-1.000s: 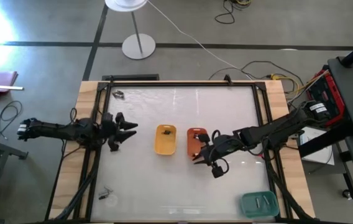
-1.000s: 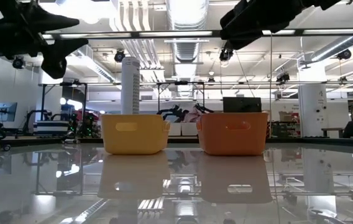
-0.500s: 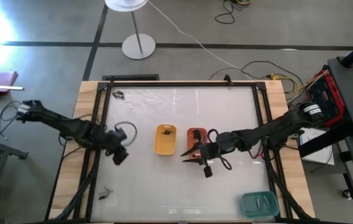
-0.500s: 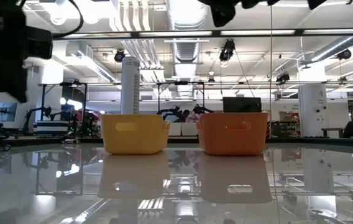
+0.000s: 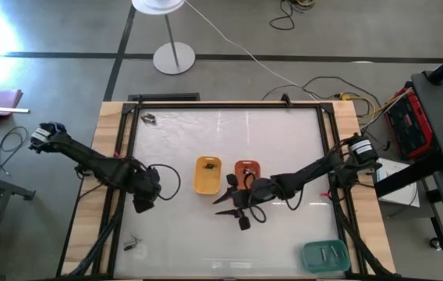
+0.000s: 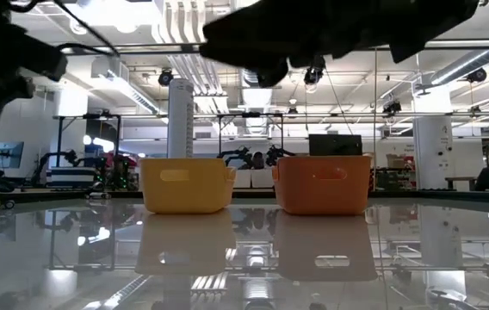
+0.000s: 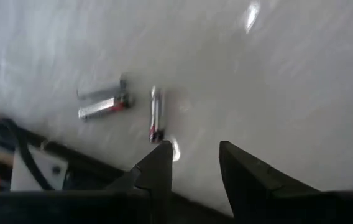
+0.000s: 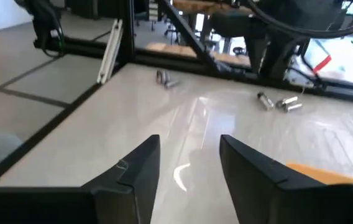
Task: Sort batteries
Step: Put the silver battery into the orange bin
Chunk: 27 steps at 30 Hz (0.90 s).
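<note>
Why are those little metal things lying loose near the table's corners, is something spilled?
Nothing looks spilled. Loose batteries lie in small clusters near table corners, waiting to be sorted; others already sit in the yellow tray, orange tray and teal tray. All trays stand upright.

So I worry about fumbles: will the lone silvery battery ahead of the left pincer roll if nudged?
Probably: the battery is a slim cylinder lying flat on the glossy table, so a sideways nudge likely rolls it. The open left pincer may find it slippery.

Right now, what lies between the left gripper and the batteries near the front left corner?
Only bare tabletop, seen in the high view, between the open left gripper and the batteries.
</note>
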Available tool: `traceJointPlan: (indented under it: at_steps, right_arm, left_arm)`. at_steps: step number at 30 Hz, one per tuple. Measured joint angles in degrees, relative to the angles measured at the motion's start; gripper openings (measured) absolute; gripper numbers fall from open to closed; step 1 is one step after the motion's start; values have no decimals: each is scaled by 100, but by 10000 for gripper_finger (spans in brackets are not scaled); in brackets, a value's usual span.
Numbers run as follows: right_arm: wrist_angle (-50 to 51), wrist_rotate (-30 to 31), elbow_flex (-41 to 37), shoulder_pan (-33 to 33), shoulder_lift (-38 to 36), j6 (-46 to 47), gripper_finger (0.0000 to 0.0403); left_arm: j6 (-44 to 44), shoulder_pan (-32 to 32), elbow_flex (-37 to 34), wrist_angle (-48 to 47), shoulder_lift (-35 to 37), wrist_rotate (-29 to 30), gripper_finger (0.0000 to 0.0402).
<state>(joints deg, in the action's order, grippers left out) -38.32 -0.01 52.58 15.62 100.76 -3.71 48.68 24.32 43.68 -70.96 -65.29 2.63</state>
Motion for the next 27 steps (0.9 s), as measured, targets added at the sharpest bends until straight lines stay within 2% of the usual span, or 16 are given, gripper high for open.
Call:
traceJointPlan:
  at_steps: [3,12,20,27]
  right_arm:
    - [225,1,-4,0,18,23,173]
    - [468,4,-4,0,-165,-212,196]
    - [499,11,59,-2,-167,-339,189]
    - [502,329,59,-2,-168,-413,190]
  left_arm:
    - [-49,2,-304,-20,37,-147,116]
    - [-310,0,-1163,1057,459,-171,134]
    - [-37,-5,-1422,1356,551,20,174]
    - [251,-22,-1716,1507,550,102,169]
